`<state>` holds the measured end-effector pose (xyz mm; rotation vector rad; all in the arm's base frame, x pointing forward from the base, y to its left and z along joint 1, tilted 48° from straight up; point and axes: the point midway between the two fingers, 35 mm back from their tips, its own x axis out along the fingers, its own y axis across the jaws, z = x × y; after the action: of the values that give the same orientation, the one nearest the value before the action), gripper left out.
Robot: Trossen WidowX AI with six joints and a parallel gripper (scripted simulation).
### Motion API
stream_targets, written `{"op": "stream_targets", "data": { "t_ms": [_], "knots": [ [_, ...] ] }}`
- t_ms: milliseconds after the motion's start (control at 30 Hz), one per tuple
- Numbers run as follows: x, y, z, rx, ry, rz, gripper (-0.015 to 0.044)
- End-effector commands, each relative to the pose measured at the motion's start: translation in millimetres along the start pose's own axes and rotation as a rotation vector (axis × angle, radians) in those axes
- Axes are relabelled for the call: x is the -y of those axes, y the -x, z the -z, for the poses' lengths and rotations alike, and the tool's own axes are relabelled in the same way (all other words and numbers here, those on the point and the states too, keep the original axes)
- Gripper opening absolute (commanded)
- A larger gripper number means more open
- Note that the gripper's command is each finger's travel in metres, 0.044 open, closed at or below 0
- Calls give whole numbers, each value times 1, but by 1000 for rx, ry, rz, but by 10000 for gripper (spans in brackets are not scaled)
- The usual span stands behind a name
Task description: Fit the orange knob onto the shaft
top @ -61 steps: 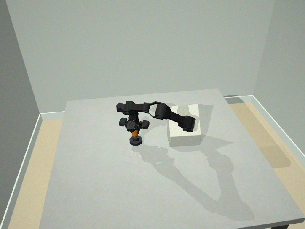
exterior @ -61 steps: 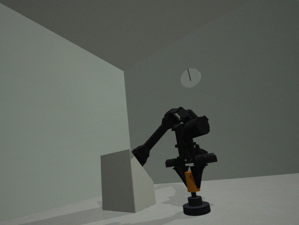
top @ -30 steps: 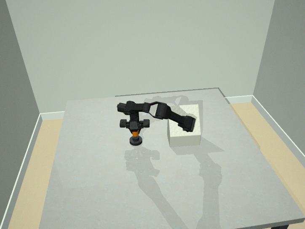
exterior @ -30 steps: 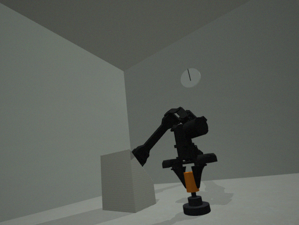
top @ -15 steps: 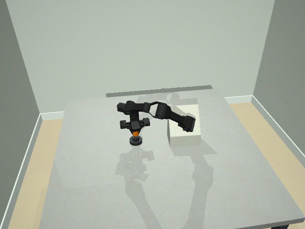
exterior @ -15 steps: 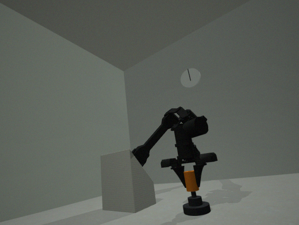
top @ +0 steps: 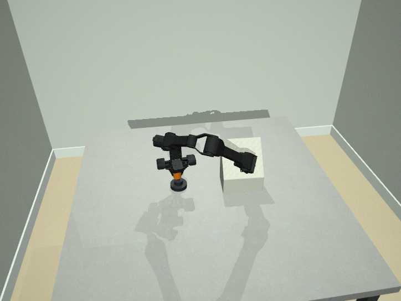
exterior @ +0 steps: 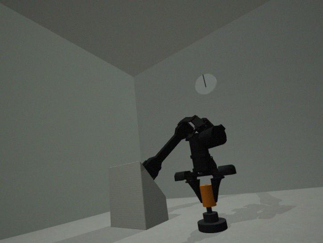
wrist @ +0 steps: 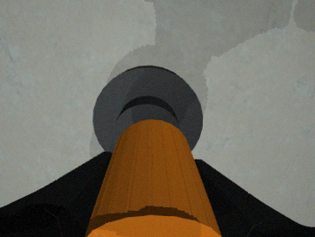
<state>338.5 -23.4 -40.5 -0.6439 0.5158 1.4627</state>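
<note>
In the top view, a black, six-jointed robot arm reached from a pale, cream-coloured block across a grey, rectangular worktop, and its black, two-fingered end effector pointed down over a dark, round, stepped pedestal; the orange, cylindrical knob showed just below the end effector, above the pedestal, and shadows of the arm lay on the worktop; in the exterior view, the end effector was clamped on the knob, one finger on either side of it, and the knob stood nearly upright with a slight tilt, its lower end at the dark, slim shaft, a short length of which showed between the knob and the pedestal's narrower upper step, so the knob was not down on the pedestal; a pale, round disc with a dark line on it showed on the wall behind; in the wrist view, the knob ran up from the bottom edge between the two black fingers, covering part of the pedestal and hiding the shaft, and how the flat sides lined up could not be told
</note>
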Motion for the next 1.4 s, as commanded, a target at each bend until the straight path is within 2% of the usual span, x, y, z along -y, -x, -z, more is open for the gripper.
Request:
{"op": "stream_targets", "data": {
  "t_ms": [0,1367],
  "knots": [
    [3,2,0,-2,11,8,0],
    [-3,2,1,-2,10,8,0]
  ]
}}
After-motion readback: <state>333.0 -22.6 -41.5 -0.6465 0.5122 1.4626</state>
